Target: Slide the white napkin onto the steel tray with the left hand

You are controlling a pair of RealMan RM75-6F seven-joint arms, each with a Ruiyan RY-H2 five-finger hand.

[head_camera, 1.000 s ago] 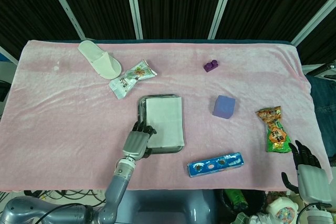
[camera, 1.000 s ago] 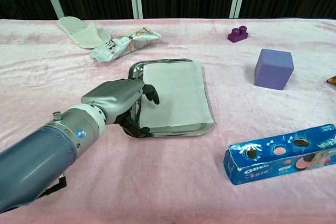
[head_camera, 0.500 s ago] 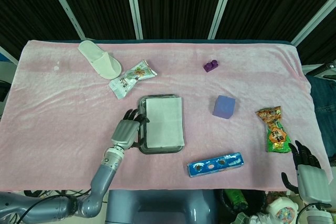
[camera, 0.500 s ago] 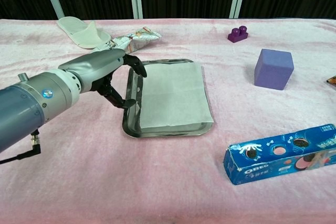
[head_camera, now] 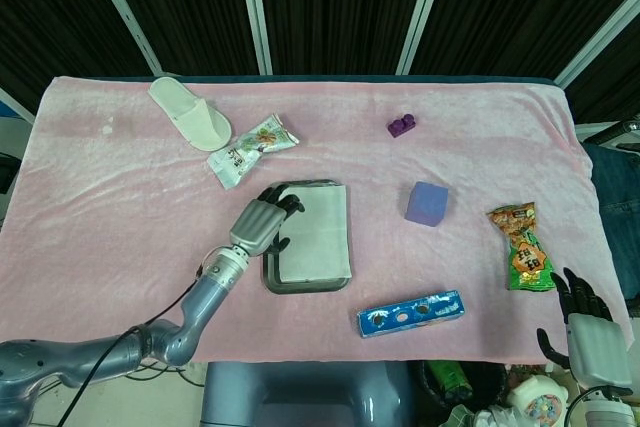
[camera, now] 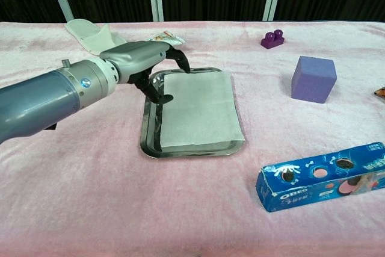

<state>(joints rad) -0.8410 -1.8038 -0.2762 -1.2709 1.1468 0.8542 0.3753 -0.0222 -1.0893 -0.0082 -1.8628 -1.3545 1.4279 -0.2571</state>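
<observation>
The white napkin lies flat on the steel tray in the middle of the pink cloth, its right edge overhanging the tray's right rim. My left hand hovers over the tray's far left corner, fingers spread and curved, holding nothing. My right hand hangs open past the table's near right edge in the head view.
A white slipper and a snack packet lie beyond the tray at left. A purple cube, a small purple brick, an Oreo box and an orange snack bag lie to the right.
My left hand has lifted off the tray's near left side and moved up toward its far left corner. The napkin and tray have stayed put.
</observation>
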